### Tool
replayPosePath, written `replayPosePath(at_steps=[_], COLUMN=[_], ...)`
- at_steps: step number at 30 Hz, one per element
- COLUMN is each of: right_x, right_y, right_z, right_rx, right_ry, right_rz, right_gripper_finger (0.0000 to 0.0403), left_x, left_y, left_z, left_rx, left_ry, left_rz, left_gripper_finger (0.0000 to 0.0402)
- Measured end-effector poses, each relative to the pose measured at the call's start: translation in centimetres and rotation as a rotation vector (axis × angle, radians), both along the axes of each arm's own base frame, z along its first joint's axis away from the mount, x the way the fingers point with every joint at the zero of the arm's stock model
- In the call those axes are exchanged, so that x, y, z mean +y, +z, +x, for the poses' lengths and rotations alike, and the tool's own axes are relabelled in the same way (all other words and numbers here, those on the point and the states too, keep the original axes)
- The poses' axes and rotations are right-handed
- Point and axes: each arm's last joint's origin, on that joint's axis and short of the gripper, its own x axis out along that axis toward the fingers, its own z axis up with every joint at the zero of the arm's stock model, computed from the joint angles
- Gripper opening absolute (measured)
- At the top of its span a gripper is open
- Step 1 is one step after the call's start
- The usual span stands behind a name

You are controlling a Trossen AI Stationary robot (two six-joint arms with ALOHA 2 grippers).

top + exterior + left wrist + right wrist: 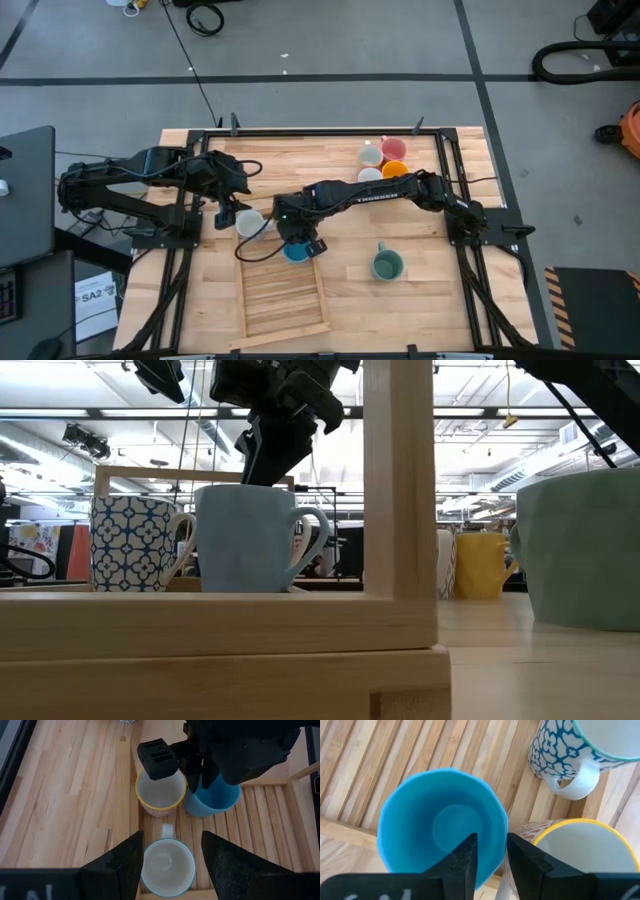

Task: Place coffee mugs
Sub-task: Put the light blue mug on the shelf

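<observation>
A bright blue mug (437, 830) stands upright on the slatted wooden tray (283, 295), near its far end. My right gripper (492, 857) is open over it, one finger inside the mug and one outside its wall. Beside it on the tray stand a yellow-rimmed mug (160, 790) and a white mug with a blue flower pattern (570, 750). My left gripper (170, 865) hangs open above the patterned mug (167, 865), touching nothing. A teal mug (387, 264) stands on the table to the right of the tray. My right gripper comes from above, slanting down, and straddles the blue mug's rim (504, 827) on the side facing the yellow-rimmed mug. A gap shows between the inner finger (462, 857) and the wall. I cannot tell whether the outer finger touches. The mug stands upright on the tray.
Several more mugs (383, 160) cluster at the table's far right. The tray's raised wooden frame (400, 480) borders the mugs. Bare slats lie toward the tray's near end. In the low view a yellow mug (480, 565) shows beyond the frame.
</observation>
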Motion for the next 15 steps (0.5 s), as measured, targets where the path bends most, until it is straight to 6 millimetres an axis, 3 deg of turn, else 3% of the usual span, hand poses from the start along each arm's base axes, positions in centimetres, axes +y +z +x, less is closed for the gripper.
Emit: replayPosePath(at_steps=[15], right_x=[-0.1], right_y=[0.11], right_z=[0.11], right_rx=[-0.02], right_ry=[-0.042], right_rz=[-0.09], right_gripper_finger=[0.011], left_x=[0.0], left_y=[0.0], left_z=[0.0], left_rx=[0.0], left_ry=[0.0], left_rz=[0.0], left_gripper_finger=[0.0204])
